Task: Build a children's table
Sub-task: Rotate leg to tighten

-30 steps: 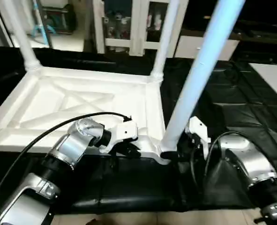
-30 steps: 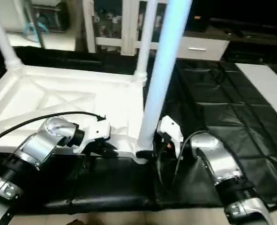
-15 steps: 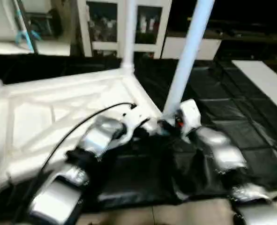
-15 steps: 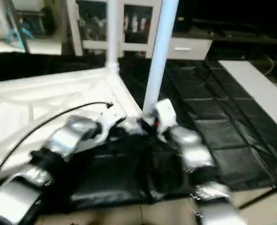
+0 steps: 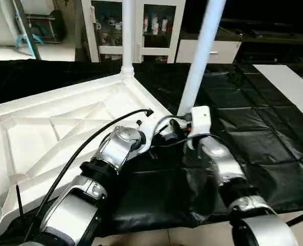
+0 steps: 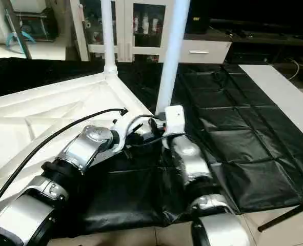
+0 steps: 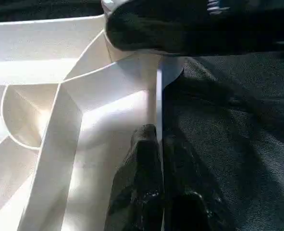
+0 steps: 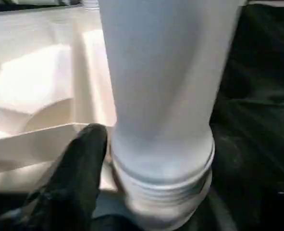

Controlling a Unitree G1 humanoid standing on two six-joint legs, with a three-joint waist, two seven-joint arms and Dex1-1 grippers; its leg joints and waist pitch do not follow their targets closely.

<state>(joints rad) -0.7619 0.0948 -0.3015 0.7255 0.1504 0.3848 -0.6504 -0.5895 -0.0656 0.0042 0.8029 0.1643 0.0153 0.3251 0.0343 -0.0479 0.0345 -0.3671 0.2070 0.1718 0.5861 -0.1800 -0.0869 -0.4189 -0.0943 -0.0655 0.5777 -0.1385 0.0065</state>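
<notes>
While left gripper [image 7: 158,159] pinches tabletop [image 5: 48,128] rim, right gripper [image 5: 178,134] clasps upright leg [image 5: 200,54] base.

Work table [image 5: 274,148] under black quilted cloth, spans most of frame. White top [image 5: 43,128] lies on it underside up, left half. White flat panel [image 5: 289,84] at right edge. Pale floor along bottom
</notes>
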